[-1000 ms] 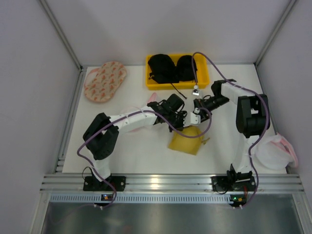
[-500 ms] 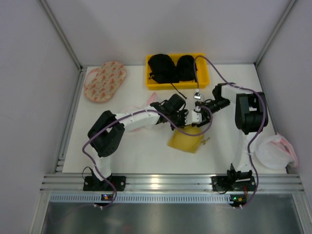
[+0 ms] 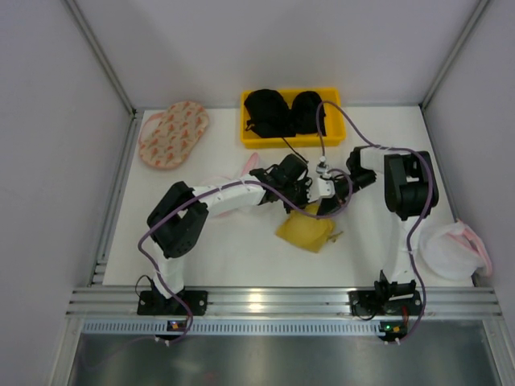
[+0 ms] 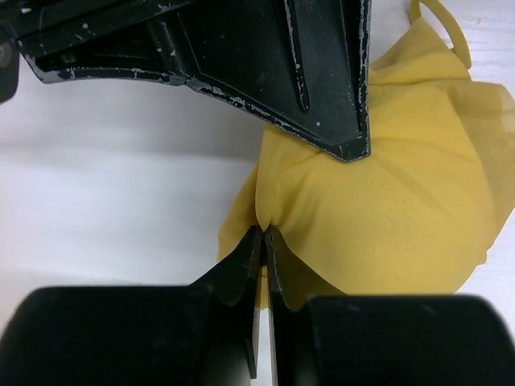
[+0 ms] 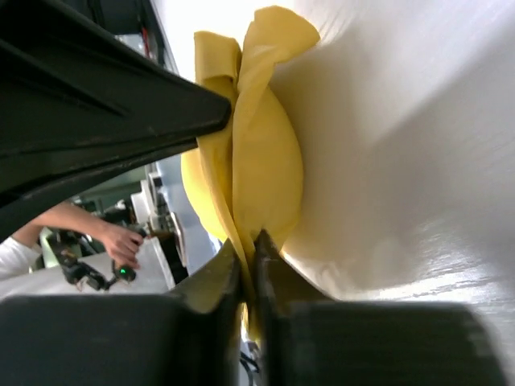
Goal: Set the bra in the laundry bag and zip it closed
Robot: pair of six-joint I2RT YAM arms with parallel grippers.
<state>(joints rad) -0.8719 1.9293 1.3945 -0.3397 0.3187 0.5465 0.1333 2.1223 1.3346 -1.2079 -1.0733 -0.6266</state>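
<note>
Since a second ago the right arm has folded its wrist in toward the left one, and the right fingers (image 3: 323, 206) have come together on the bra (image 3: 306, 233), which has shifted only a little. The bra lies crumpled on the white bench (image 3: 241, 257) just right of the frame's centre, outside every container. The laundry bag (image 3: 455, 249) sits well apart at the lower right edge, beside the right arm's upright link; what it holds cannot be told. A pink-edged white mesh piece (image 3: 225, 191) lies partly under the left forearm. The yellow bin (image 3: 334, 133) at upper centre holds the black bras (image 3: 269, 112), and the oval pinkish bag (image 3: 173, 133) lies flat at the upper left. The left arm reaches across from lower left, elbow bent, with the left fingers (image 3: 302, 203) pointing down at the bra's upper edge; the right arm stands tall, its wrist turned left. In the left wrist view the left fingers (image 4: 264, 237) are clenched on a fold of yellow fabric (image 4: 386, 193). In the right wrist view the right fingers (image 5: 248, 245) pinch the bra's (image 5: 265, 161) raised edge, close beside the other pair.
</note>
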